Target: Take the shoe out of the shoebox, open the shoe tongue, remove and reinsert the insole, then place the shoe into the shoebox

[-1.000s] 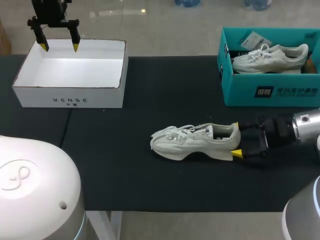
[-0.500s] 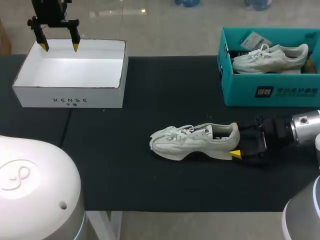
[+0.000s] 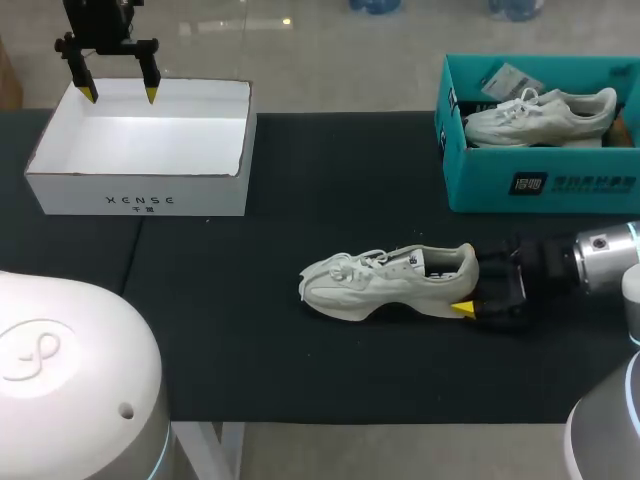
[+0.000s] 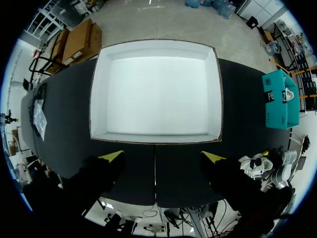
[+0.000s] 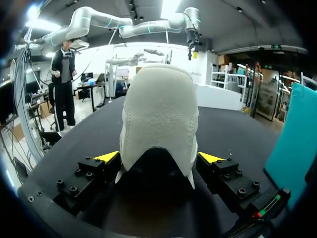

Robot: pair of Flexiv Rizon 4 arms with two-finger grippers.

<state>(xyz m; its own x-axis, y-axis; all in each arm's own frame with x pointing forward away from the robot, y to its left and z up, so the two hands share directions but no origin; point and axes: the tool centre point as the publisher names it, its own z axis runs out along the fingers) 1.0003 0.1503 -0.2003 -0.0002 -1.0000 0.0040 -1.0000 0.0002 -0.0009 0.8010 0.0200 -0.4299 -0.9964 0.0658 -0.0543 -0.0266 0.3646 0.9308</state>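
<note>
Head view, with clock directions read on the table as seen from above. A pale shoe (image 3: 385, 282) stands on its sole on the black table (image 3: 250, 350), just off centre toward 4 o'clock. Its toe points to 9 o'clock and its heel to 3 o'clock.

The right gripper (image 3: 468, 282) comes in low from 3 o'clock and straddles the heel. Its jaws are spread wide, one yellow tip on each side. In the right wrist view the heel of the shoe (image 5: 159, 119) fills the gap of the right gripper (image 5: 158, 157). Each tip lies just beside the heel, and contact cannot be confirmed.

A white box (image 3: 140, 190) sits at 10 o'clock, with its opening facing up. The left gripper (image 3: 120, 94) hangs above its near rim at the box's 6 o'clock, jaws apart and holding nothing. In the left wrist view the white box (image 4: 156, 138) lies ahead of the left gripper (image 4: 162, 156).

A teal shoebox (image 3: 540, 185) stands at 2 o'clock, well apart from the shoe on the table. A second shoe (image 3: 540, 112) lies inside it.
</note>
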